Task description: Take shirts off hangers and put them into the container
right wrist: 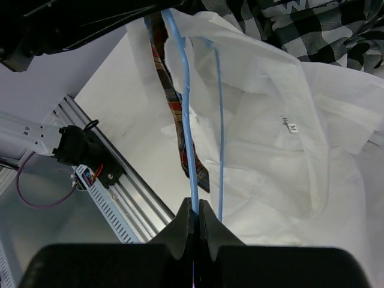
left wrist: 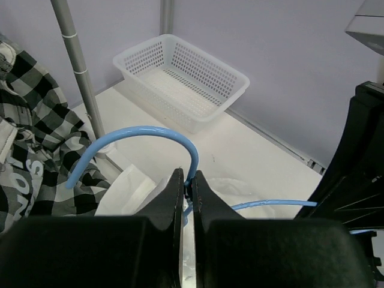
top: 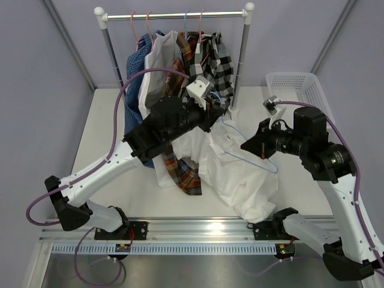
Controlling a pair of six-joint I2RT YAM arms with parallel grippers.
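We are at the stripping step for 1 plain white, soft woven shirt, which lies crumpled on the white tabletop with the thin light-blue wire-like hanger partly under its cloth. The left tool is pinched shut on the hanger just below its curved hook, and the right tool is pinched shut on 1 straight shoulder rod. In our judgement, the next move calls for drawing the limp cloth off the rigid wire, then carrying it to the white perforated plastic basket at the far right, well apart.
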